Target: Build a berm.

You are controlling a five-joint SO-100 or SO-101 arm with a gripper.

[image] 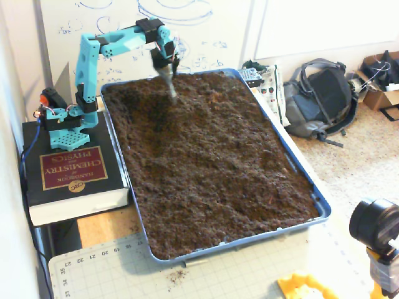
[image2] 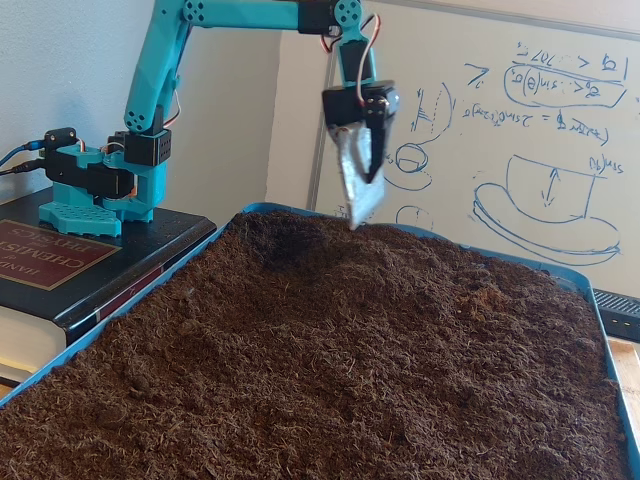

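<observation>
A blue tray (image: 301, 173) (image2: 520, 257) is filled with loose dark brown soil (image: 212, 156) (image2: 350, 350). No berm shows in either fixed view: the surface is lumpy and roughly level. A darker hollow (image: 134, 103) (image2: 285, 245) lies in the far corner by the arm. My gripper (image: 171, 87) (image2: 358, 205) hangs point-down above the soil just right of that hollow, clear of the surface. Its grey blade-like finger and the other finger look pressed together, shut, with nothing seen between them.
The teal arm base (image: 62, 121) (image2: 100, 185) stands on a thick black book (image: 68, 180) (image2: 60, 260) left of the tray. A whiteboard (image2: 520, 130) rises behind. A backpack (image: 318, 99) and a black camera (image: 374, 227) lie to the right, and a cutting mat (image: 124, 268) at the front.
</observation>
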